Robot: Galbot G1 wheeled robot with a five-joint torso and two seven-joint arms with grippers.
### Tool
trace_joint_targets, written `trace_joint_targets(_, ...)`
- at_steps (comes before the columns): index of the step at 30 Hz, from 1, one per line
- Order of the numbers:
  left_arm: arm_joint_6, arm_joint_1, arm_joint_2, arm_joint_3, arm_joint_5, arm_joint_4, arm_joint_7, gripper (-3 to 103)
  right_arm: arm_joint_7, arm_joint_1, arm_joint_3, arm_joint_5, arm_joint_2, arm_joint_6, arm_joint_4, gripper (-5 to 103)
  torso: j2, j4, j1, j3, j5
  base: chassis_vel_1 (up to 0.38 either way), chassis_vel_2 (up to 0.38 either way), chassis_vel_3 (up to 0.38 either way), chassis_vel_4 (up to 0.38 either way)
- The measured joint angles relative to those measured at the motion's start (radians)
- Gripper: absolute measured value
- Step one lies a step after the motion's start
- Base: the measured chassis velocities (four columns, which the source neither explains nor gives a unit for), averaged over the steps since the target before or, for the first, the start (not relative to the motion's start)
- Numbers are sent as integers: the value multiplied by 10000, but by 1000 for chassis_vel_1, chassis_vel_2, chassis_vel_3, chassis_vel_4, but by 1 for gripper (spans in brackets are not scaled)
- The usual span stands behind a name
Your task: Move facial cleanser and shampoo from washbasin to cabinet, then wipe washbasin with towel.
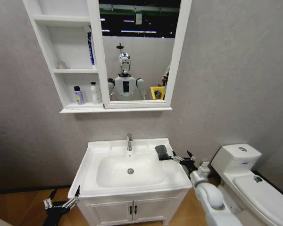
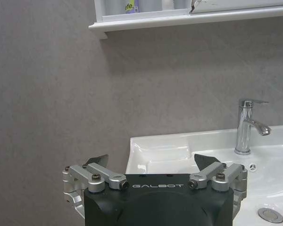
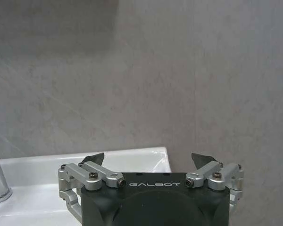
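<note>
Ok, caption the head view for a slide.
Small dark towel on white ceramic washbasin's rim, right gripper beside it, two bottles on white cabinet.

The washbasin [image 1: 92, 155] is white and rectangular, with an oval bowl and a chrome tap [image 1: 129, 141] at its back rim. The towel [image 1: 162, 152] — a small, dark grey, bunched cloth — lies on the basin's right rim, just ahead of the right gripper [image 1: 183, 158], whose fingers stand spread and apart from it. Up on the cabinet [image 1: 65, 73], well above both grippers, two bottles stand upright on the lowest tier — one purple with a dark cap [image 1: 78, 95], one white [image 1: 95, 93].
</note>
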Motion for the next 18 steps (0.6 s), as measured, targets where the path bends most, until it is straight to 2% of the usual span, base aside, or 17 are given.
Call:
trace_joint_targets(2, 0, -3, 1, 1, -1, 0, 0, 100, -1, 468, -231, 110, 16, -59, -611, 100, 0, 1, 0, 1, -1, 0, 0, 0, 0)
trace_joint_targets(4, 2, -3, 2, 2, -3, 1, -1, 100, -145, 2012, -705, -103, 240, -47, -2386, 100, 0, 2, 0, 1, 3, 0, 0, 0, 0)
trace_joint_targets(7, 3, -4, 3, 2, -4, 1, -1, 100, -281, 2880, -930, -230, 320, 87, -3343, 100, 0, 8, 0, -1, -7, 0, 0, 0, 0)
trace_joint_targets(9, 6, -4, 5, 3, -6, 1, -2, 100, -463, 3626, -1278, -291, 340, 225, -4422, 100, -1, 1, 2, 0, -1, 0, 0, 0, 0)
trace_joint_targets(18, 6, -4, 8, 3, -8, 1, -1, 100, -419, 3777, -1933, -438, 609, 113, -5049, 100, 1, 0, -2, -2, -1, 0, 0, 0, 0)
